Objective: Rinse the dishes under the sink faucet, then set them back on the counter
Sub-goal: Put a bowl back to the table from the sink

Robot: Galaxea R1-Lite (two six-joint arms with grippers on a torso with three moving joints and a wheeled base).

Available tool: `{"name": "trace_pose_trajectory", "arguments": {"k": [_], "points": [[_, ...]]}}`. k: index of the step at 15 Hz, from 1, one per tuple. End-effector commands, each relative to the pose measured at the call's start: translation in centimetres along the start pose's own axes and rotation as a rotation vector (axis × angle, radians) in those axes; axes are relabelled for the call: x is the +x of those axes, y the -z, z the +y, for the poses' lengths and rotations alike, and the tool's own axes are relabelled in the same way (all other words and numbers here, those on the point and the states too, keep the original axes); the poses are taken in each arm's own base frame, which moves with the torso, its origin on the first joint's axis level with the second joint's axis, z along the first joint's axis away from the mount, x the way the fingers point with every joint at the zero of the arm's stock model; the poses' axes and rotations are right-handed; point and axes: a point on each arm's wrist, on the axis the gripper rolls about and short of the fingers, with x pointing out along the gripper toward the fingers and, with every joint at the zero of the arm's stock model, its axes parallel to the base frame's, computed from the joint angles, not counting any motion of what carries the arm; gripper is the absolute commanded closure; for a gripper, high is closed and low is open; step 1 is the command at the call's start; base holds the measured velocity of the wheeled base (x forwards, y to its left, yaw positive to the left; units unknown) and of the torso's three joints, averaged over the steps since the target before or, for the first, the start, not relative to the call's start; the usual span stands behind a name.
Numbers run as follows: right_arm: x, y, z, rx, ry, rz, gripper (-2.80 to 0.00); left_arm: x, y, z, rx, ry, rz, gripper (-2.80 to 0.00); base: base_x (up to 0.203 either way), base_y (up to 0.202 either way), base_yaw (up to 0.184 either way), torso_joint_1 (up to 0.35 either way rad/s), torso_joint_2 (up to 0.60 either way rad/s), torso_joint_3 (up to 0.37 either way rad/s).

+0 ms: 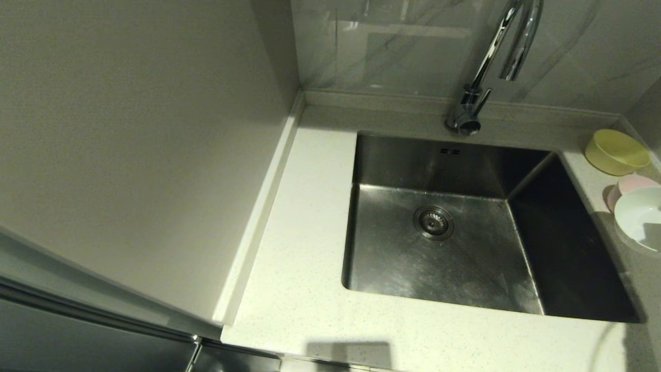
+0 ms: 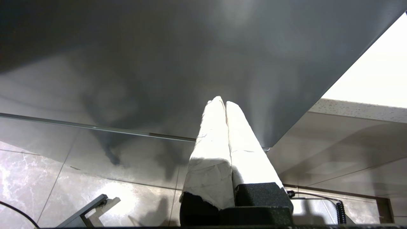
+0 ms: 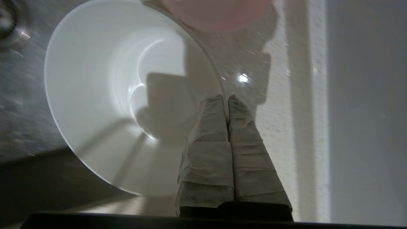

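My right gripper [image 3: 226, 98] is shut on the rim of the white bowl [image 3: 127, 95], one finger inside and one outside. In the head view the white bowl [image 1: 640, 222] sits tilted at the right edge, by the sink's right rim, and the gripper itself is out of frame. The pale pink bowl [image 1: 632, 183] is just behind it, and the yellow-green bowl [image 1: 617, 151] stands farther back on the counter [image 1: 304, 232]. The steel sink [image 1: 403, 258] holds no dishes. The chrome faucet [image 1: 496, 57] arches over its back edge. My left gripper [image 2: 222, 101] is shut on nothing, low beside a cabinet front.
A grey wall panel [image 1: 129, 155] rises along the counter's left side. A tiled backsplash [image 1: 392, 46] runs behind the faucet. The strainer drain [image 1: 434, 222] sits in the basin floor. The pink bowl [image 3: 216, 12] lies close beyond the white one.
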Motion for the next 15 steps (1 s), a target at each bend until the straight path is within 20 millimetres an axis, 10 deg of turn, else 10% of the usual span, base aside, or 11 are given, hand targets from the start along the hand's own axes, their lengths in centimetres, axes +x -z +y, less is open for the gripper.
{"name": "trace_pose_trajectory", "arguments": {"k": [1,15], "points": [[0.8,0.9,-1.3,-0.062,0.029,0.047,0.0,0.0,0.0,0.0,-0.001,-0.001,-0.002,0.0,0.0,0.0,0.0,0.0,0.0,0.0],[4.2,2.2,-7.2,-0.743,-0.175,0.004,0.0,0.0,0.0,0.0,-0.001,-0.001,-0.002,0.0,0.0,0.0,0.0,0.0,0.0,0.0]]}}
